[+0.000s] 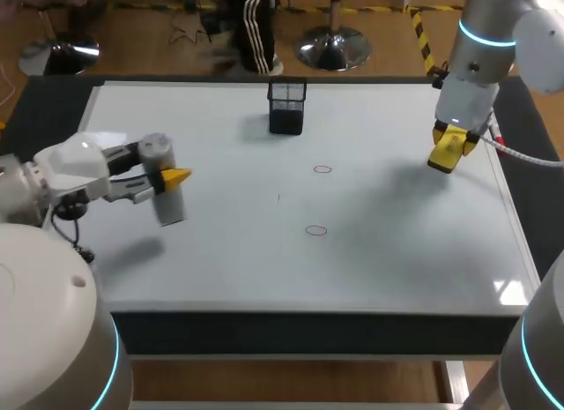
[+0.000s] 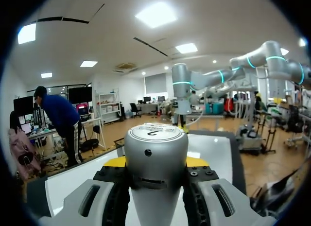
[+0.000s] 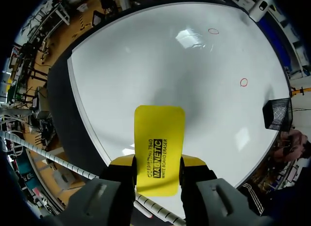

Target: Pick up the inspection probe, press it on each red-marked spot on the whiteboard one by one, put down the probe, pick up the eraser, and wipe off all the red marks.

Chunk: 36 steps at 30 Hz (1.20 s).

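My left gripper (image 1: pixel 173 177) hovers over the left part of the whiteboard (image 1: pixel 397 251), shut on the grey cylindrical probe (image 1: pixel 164 182), which hangs tilted above the surface. In the left wrist view the probe (image 2: pixel 156 153) fills the gap between the fingers (image 2: pixel 116 162). My right gripper (image 1: pixel 448 147) hangs above the board's far right side, shut on the yellow eraser (image 1: pixel 445 152); the eraser (image 3: pixel 159 143) sticks out ahead of its fingertips (image 3: pixel 194 161). Two small red circles are drawn mid-board, one farther (image 1: pixel 322 169) and one nearer (image 1: pixel 315 230); both show in the right wrist view (image 3: pixel 213 31) (image 3: pixel 243 82).
A black mesh holder (image 1: pixel 287 106) stands at the board's far edge near the middle, also seen in the right wrist view (image 3: pixel 276 114). A dark border frames the whiteboard on all sides. The marks lie in the open stretch of board between the two arms.
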Available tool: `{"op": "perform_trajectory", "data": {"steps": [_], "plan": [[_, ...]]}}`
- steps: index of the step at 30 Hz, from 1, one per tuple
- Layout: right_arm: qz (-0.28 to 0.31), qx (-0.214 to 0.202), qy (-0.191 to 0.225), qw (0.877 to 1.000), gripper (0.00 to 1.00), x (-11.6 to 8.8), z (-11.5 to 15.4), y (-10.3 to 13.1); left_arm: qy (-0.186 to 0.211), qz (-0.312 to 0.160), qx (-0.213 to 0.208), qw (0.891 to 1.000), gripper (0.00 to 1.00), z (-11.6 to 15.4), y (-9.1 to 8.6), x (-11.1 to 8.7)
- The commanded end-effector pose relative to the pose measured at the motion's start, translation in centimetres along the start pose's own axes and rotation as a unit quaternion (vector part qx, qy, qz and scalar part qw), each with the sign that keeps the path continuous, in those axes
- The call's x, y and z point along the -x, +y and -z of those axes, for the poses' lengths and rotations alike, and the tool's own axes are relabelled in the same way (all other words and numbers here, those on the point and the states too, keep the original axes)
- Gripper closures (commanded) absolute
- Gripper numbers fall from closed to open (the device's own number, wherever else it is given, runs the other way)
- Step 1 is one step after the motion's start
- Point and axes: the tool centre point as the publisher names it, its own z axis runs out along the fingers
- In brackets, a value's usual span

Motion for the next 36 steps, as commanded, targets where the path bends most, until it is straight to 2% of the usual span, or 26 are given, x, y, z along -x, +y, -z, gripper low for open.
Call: {"op": "perform_trajectory", "data": {"steps": [1, 8, 14, 26, 36], "plan": [[0.001, -0.001, 0.001, 1.000, 1.00, 0.0, 0.0, -0.1, 0.046, -0.001, 0.001, 0.999, 1.00, -4.7, 0.1, 0.3], [0.001, -0.001, 0.001, 1.000, 1.00, 0.0, 0.0, -0.1, 0.100, -0.006, -0.006, 0.995, 1.00, -10.3, -0.6, -1.4], [0.001, -0.001, 0.001, 1.000, 1.00, 0.0, 0.0, -0.1, 0.133, -0.006, -0.015, 0.991, 1.00, -14.9, -1.0, -2.0], [0.001, -0.001, 0.001, 1.000, 1.00, 0.0, 0.0, -0.1, 0.198, -0.029, -0.021, 0.980, 1.00, -24.0, -2.0, -1.6], [0.001, -0.001, 0.001, 1.000, 1.00, 0.0, 0.0, -0.1, 0.223, -0.033, -0.028, 0.974, 1.00, -29.0, -1.5, -1.2]]}}
